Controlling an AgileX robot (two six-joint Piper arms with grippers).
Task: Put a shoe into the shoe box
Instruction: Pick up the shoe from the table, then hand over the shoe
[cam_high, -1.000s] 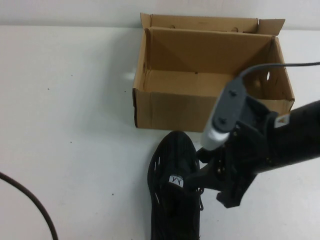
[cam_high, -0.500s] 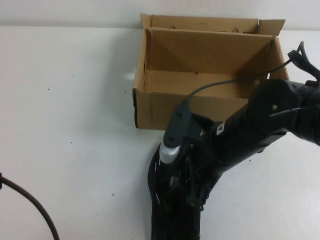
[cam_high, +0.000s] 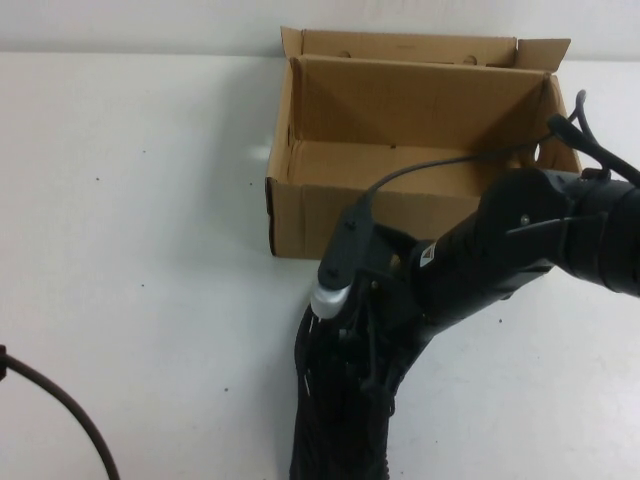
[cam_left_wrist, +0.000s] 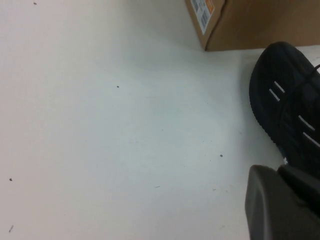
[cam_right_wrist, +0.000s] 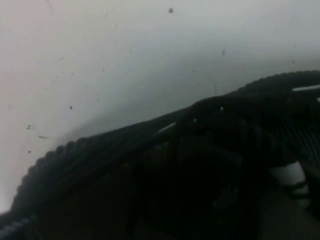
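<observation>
the right gripper (cam_high: 365, 340) is down on the shoe (cam_high: 335, 400), its fingers hidden, so i cannot tell their state; the box (cam_high: 330, 215) stands open just beyond it; get a firm grip before lifting; the left gripper (cam_left_wrist: 282, 205) is parked beside the shoe.

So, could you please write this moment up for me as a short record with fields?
shoe: black, on the table, toe towards the box
box: open cardboard, nothing visible inside, behind the shoe
right end effector: down over the shoe's laced top
left end effector: near the shoe's left side, only its edge in the wrist view
cable: table's near left
</observation>
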